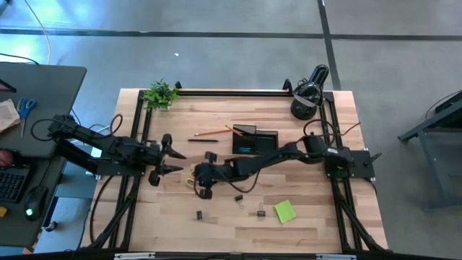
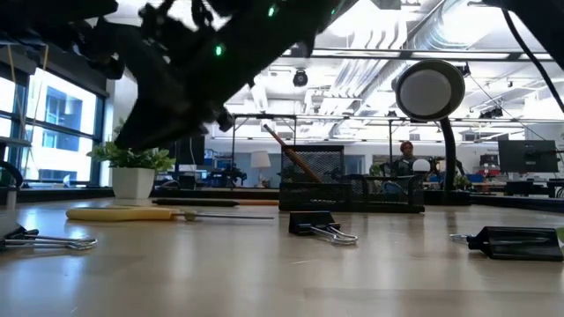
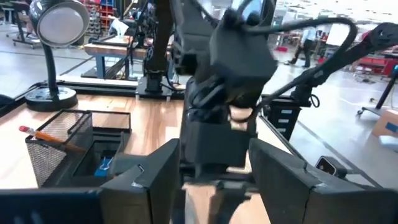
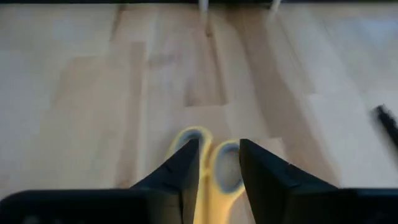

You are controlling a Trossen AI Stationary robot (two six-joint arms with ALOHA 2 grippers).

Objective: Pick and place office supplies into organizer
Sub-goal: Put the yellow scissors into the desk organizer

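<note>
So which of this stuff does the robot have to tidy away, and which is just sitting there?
For the job:
yellow scissors, on the table below the right gripper
orange pencil
binder clips
green sticky pad
black organizer

Just sitting there:
plant
desk lamp
blue scissors on the side desk

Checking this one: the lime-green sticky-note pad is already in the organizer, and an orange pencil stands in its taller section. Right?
Not quite. The high view shows the sticky-note pad lying on the table, apart from the organizer. The orange pencil does stand in its taller section.
</note>
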